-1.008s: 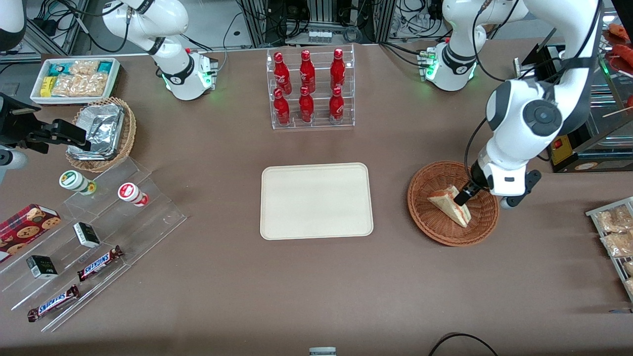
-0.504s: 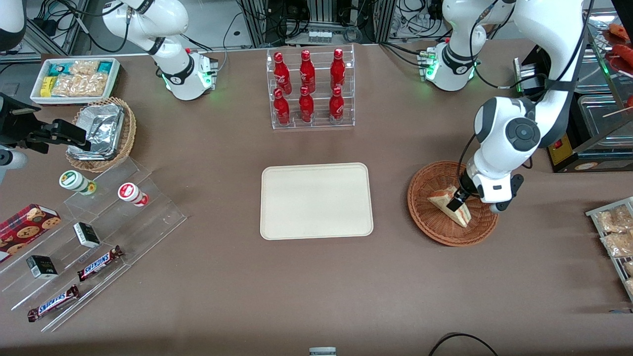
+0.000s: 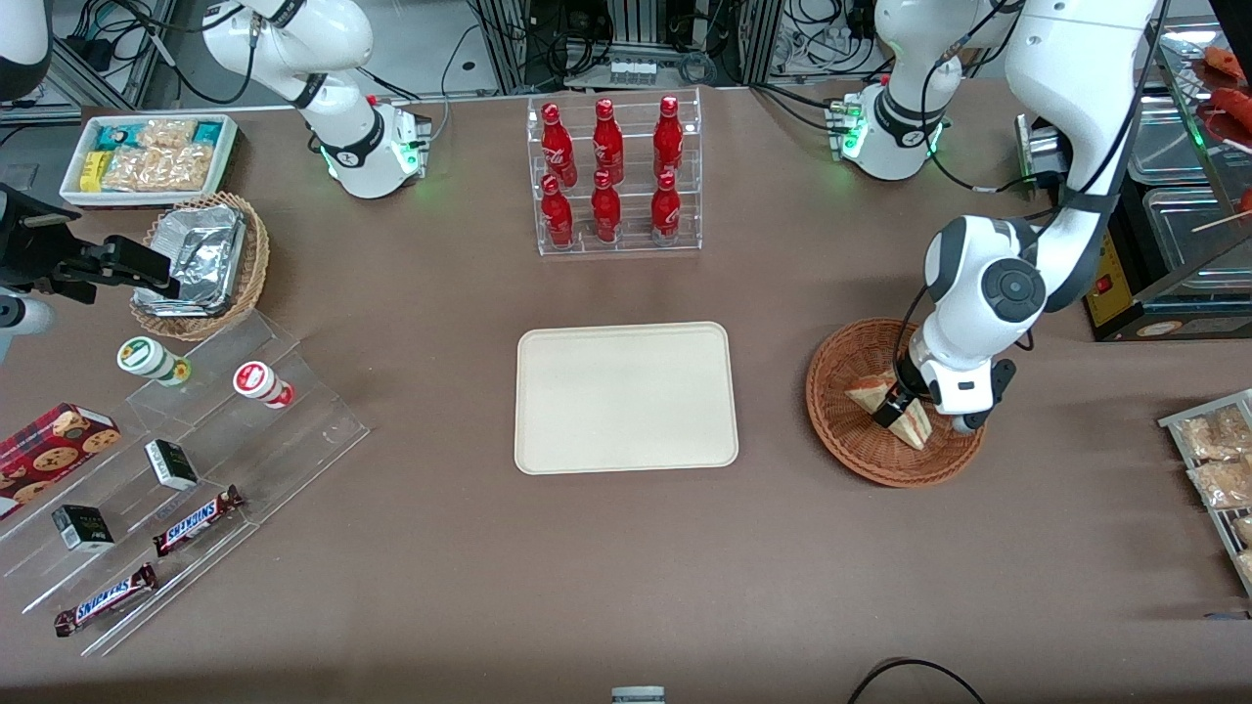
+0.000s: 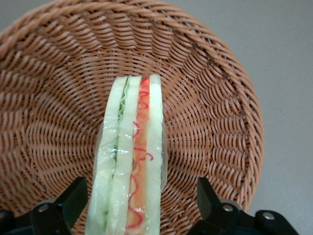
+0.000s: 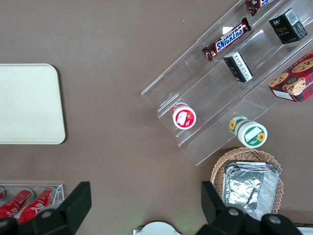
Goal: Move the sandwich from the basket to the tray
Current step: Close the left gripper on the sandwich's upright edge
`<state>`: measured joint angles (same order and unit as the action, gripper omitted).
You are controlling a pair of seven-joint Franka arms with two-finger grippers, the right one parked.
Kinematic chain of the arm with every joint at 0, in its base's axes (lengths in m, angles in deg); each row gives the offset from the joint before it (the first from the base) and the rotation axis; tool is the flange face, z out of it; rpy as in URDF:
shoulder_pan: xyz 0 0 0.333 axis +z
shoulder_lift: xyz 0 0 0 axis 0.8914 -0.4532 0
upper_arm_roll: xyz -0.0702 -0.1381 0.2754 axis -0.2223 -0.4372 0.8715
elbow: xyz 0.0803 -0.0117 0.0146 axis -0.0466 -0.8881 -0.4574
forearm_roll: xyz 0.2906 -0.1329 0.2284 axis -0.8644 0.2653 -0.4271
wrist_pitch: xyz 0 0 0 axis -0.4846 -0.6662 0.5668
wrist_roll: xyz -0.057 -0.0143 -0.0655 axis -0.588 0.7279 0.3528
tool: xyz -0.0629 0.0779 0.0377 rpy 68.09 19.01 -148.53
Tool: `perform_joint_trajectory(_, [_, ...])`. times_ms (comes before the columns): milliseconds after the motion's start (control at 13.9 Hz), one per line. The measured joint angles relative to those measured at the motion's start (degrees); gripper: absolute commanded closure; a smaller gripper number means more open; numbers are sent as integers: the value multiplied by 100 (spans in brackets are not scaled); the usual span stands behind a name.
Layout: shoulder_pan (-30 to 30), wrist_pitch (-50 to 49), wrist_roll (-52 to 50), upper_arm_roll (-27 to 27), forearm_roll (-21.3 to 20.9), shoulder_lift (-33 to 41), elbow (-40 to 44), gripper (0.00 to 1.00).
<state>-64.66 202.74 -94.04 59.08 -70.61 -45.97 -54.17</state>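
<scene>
One sandwich lies in the basket, and the pincer straddles it, fingers spread wide (not yet touching). Tray sits well apart.

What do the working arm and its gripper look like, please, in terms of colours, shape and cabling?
The left arm has glossy white rounded shells with dark grey joint caps, and a black cable runs along it. Its base glows green. The gripper, down in the basket at the sandwich, has black wedge-shaped fingers set apart.
</scene>
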Motion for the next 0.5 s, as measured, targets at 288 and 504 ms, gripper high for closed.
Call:
perform_joint_trajectory(288, [-25, 42, 4, -2, -128, -45, 1, 100])
perform_joint_trajectory(504, [-26, -220, 12, -5, -305, 14, 63, 100])
